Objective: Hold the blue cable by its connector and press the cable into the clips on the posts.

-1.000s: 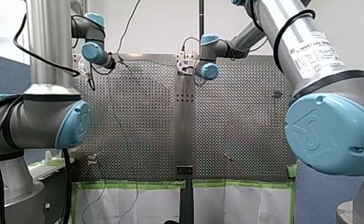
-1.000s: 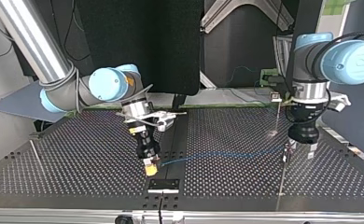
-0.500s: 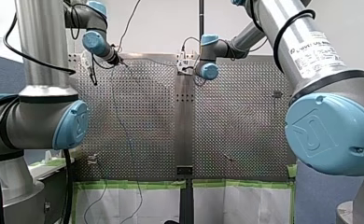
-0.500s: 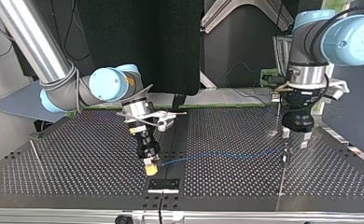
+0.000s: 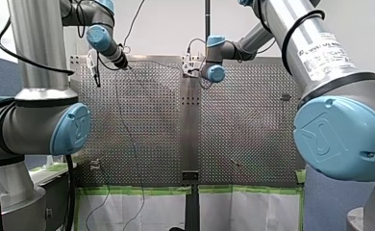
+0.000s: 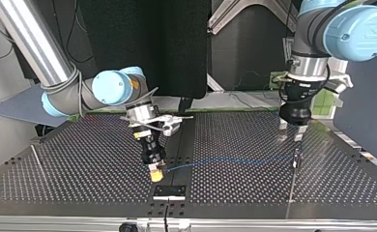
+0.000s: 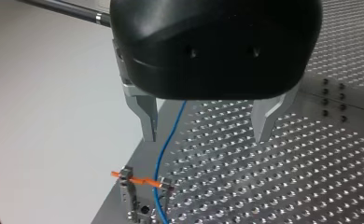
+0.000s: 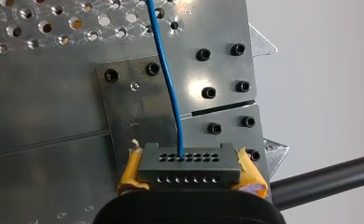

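Observation:
In the right wrist view my right gripper is shut on the grey connector, held between its yellow pads. The blue cable leaves the connector's row of holes and runs ahead over the plate. In the top view this gripper stands low near the table's middle, and the cable runs across to a post. My left gripper hangs open above and behind that post. In the left wrist view the cable passes between the metal fingers down to an orange clip.
A small bolted plate lies just in front of my right gripper. A thin rod stands at the top view's bottom middle. The perforated table's edge runs beside the clip post. In the front view, small fixtures sit near the table's close edge.
My left gripper has risen from beside the post and drawn back toward the far side of the top view, still open. My right gripper and the connector have stayed put.

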